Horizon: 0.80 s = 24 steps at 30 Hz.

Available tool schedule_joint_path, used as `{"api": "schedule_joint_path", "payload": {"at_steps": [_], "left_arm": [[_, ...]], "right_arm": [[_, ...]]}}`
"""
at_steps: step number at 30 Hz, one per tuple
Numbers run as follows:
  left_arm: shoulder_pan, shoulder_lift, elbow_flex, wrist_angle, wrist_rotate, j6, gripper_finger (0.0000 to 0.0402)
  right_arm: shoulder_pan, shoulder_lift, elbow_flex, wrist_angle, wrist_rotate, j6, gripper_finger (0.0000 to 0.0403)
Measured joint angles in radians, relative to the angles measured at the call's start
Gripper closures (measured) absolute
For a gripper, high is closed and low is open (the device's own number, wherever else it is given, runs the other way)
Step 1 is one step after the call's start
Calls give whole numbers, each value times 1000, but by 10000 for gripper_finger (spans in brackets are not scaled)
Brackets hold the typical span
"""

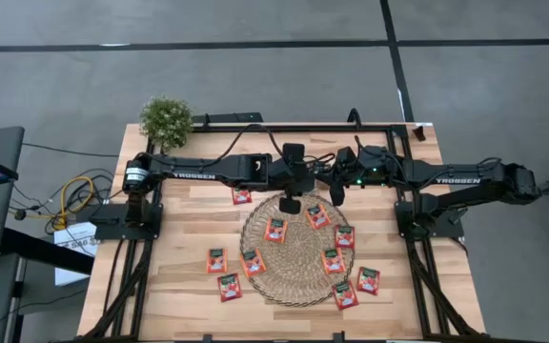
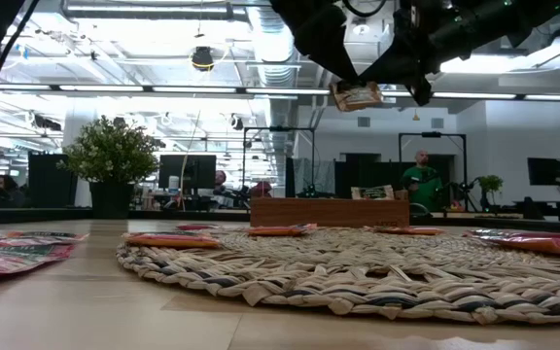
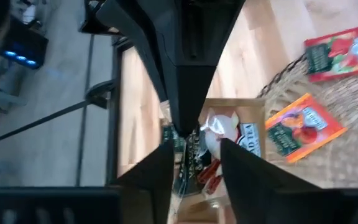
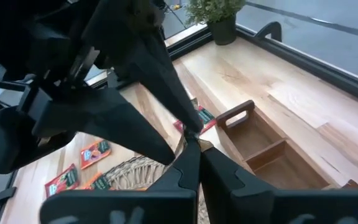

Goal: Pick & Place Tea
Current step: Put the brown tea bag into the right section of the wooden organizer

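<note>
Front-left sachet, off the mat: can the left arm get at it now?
Probably yes. The sachet lies flat on bare table on the left arm's side, nothing over it; the left gripper, up at the mat's far edge, must swing back.

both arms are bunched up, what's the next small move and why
Probably pull the left claw back: it stands open, while the right claw looks shut on the sachet in the air, so the right can lower it toward the wooden tray.

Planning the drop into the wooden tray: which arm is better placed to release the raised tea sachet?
Right, probably: the right gripper looks shut on the sachet above the tray, while the left gripper has its fingers apart beside it.
</note>
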Motion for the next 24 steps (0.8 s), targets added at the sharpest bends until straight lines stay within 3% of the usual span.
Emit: {"api": "schedule_joint_path", "payload": {"at_steps": [7, 10, 13, 16, 19, 24], "left_arm": [[4, 0, 0, -17, -345, 127, 223], [18, -3, 0, -94, -416, 65, 220], [43, -9, 0, -246, -326, -123, 220], [88, -9, -1, -414, -137, -305, 220], [139, -11, -39, -472, 24, -410, 220], [201, -25, -140, -457, 77, -459, 220]], "right_arm": [[-5, 0, 0, -55, 100, 0, 403], [-16, 0, 0, -80, 161, -1, 403], [-25, 1, 0, -96, 239, -35, 403], [-37, 3, 0, -96, 278, -63, 403], [-48, 33, 0, -99, 277, -80, 403], [-57, 139, 0, -77, 270, -107, 403]]}}
